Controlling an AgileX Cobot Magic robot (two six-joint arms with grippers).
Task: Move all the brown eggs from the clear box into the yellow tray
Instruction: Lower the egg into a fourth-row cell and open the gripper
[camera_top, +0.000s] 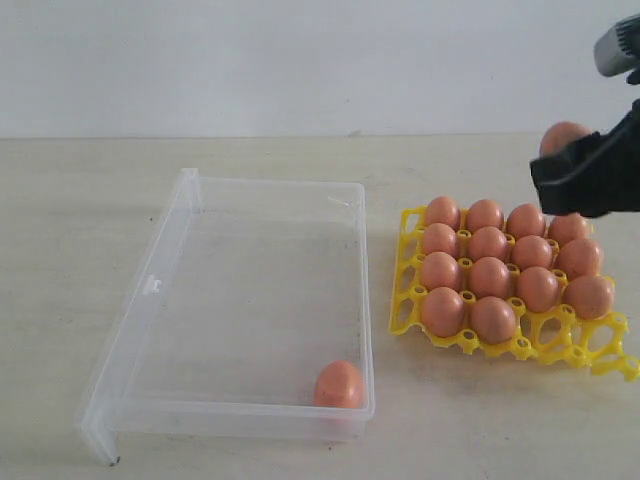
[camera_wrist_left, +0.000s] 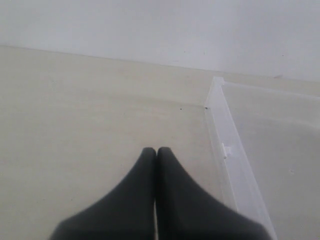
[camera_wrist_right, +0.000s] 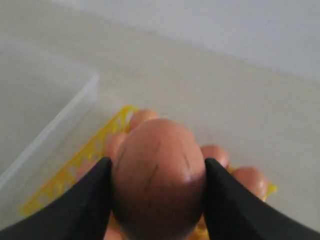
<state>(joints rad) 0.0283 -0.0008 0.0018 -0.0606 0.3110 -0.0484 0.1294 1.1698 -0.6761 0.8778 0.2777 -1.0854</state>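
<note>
Your right gripper (camera_wrist_right: 157, 170) has one brown egg (camera_top: 563, 136) pinched between its two black fingers (camera_wrist_right: 85, 202). One finger sits on each flank of the shell, and the rounded end bulges up between them, filling the lower middle of the right wrist view. A few thin dark hairlines run down the shell.

In the exterior view that gripper sits at the upper right of the frame. The top of the egg shows just above the black fingers, raised over the far right corner of the yellow tray (camera_top: 402, 300). The arm comes in from the right edge, with a grey part (camera_top: 618, 45) in the top right corner.

The tray lies at centre right, just beside the clear box (camera_top: 230, 418) but not touching it. Fourteen eggs (camera_top: 489, 277) sit in its cups, and two cups (camera_top: 548, 330) in the nearest row, at the lower right, stand empty. One loose egg (camera_top: 338, 384) rests in the box's lower right corner, by the near wall.

Your left gripper (camera_wrist_left: 156, 152) shows only in the left wrist view — fingers pressed together with nothing between them. It is held over the bare table (camera_wrist_left: 75, 125), and the box's wall runs down the right of that frame.
</note>
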